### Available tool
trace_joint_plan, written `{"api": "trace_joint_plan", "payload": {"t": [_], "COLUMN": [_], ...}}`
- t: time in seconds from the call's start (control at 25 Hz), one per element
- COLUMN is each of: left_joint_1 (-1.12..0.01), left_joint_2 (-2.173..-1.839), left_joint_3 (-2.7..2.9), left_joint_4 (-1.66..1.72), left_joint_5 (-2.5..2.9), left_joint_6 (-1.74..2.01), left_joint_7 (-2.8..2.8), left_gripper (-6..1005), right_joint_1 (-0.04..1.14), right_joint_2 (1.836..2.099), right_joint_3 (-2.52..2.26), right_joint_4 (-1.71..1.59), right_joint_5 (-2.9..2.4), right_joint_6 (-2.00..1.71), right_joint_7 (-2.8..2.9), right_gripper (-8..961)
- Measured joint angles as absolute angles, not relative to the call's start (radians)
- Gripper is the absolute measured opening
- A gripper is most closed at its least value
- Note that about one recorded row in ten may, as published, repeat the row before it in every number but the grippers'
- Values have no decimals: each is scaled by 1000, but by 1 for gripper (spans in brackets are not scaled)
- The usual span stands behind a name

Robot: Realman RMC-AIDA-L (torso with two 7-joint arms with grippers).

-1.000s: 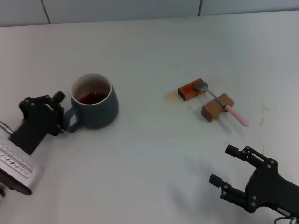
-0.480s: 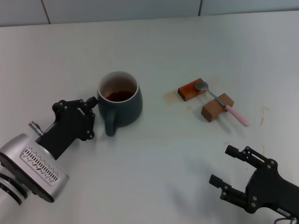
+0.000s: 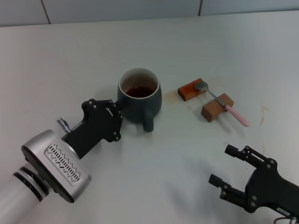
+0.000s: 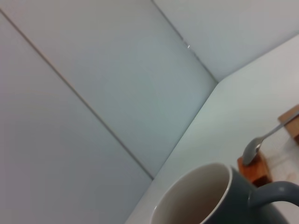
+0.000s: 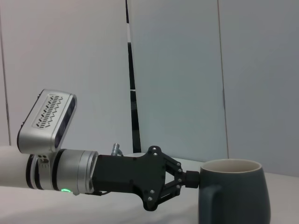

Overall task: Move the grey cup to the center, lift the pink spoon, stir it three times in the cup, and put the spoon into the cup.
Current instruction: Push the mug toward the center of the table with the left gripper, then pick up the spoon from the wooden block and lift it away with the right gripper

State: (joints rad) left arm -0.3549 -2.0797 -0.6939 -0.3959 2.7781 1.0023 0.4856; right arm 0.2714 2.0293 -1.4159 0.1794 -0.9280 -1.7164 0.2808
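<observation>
The grey cup (image 3: 139,97) stands upright near the middle of the counter (image 3: 196,42). It is squat and rounded, with a smooth dark slate glaze, a whitish inside and dark brown liquid; its loop handle points toward the front edge. The left gripper (image 3: 115,116) touches the cup's wall on the left-edge side, its black fingers shut and pressed against the outside there. Toward the right edge, well apart from the cup, the pink spoon (image 3: 222,103) lies across two brown blocks (image 3: 190,88): the silver metal bowl rests on one, the pale pink handle passes over the other. The right gripper (image 3: 233,170) hovers near the front right corner, fingers spread and released. The counter is plain matte white; behind its far edge rise pale wall panels with thin seams.
</observation>
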Motion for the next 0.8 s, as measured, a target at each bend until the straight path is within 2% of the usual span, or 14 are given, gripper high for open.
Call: {"api": "trace_joint_plan", "payload": {"t": [0.32, 0.8], "left_joint_1": [-373, -265], "left_joint_2": [-2080, -2066], "left_joint_3": [-657, -705], "left_joint_4": [-393, -348], "left_joint_5": [2778, 2770], "left_joint_6": [1033, 1280], "left_joint_7": [394, 149], "left_gripper": [10, 14], "right_joint_1": [273, 250], "right_joint_2": [2029, 2025], "right_joint_3": [-1412, -1317], "right_joint_4": [177, 174], "right_joint_5": [-928, -927], "right_joint_6": [-1719, -1764], "right_joint_7": [281, 359], "right_gripper": [753, 735]}}
